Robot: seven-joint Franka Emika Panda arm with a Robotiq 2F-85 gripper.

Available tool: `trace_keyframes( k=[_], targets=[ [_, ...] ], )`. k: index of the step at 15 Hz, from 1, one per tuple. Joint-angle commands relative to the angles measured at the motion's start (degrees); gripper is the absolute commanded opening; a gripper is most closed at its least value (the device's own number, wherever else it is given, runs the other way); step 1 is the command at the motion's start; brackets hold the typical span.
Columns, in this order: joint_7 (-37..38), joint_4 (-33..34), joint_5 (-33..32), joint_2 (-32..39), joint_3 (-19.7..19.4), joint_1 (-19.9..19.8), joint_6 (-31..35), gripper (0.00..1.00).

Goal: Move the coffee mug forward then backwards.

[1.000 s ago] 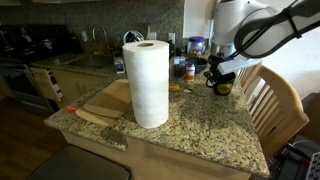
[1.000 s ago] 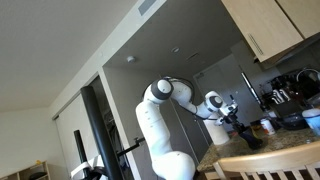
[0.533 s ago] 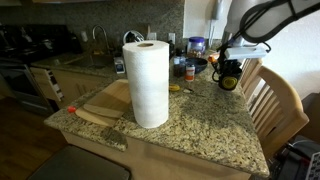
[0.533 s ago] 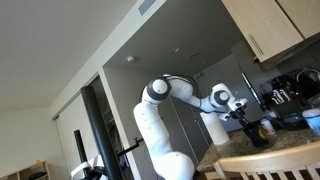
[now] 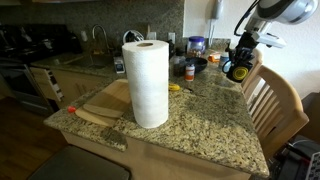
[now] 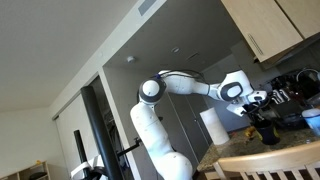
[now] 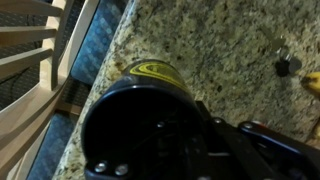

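The coffee mug [image 5: 238, 70] is a small black mug with a yellow round emblem. It sits near the far right edge of the granite counter [image 5: 190, 125], close to the wooden chair. My gripper [image 5: 240, 62] is shut on the mug from above. In the wrist view the mug [image 7: 140, 125] fills the lower frame, its dark inside and yellow emblem showing, with a finger against its rim. In an exterior view the gripper [image 6: 262, 122] and the mug [image 6: 267, 130] show as a dark shape at the counter's edge.
A tall paper-towel roll [image 5: 147, 82] stands mid-counter beside a wooden cutting board [image 5: 105, 100]. A clear jar with a blue lid [image 5: 197, 46], a dark bowl [image 5: 196, 64] and small bottles stand at the back. A wooden chair [image 5: 275, 105] is right of the counter.
My gripper has carried the mug away from the paper-towel roll toward the counter's far right edge, and the arm has stretched out with it.
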Motion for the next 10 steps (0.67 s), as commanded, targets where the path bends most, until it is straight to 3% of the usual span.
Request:
trace_keyframes(
  k=[1,5,10],
  targets=[
    [-5.48,-1.37,-0.29,1.23,3.73,1.85,-1.19,0.02],
    [-2.86,-1.34,-8.57,3.41,8.53,3.99,-1.03,0.02],
    [16.02,-2.6,-25.54,4.79,11.5,3.4,3.43,0.02]
  ],
)
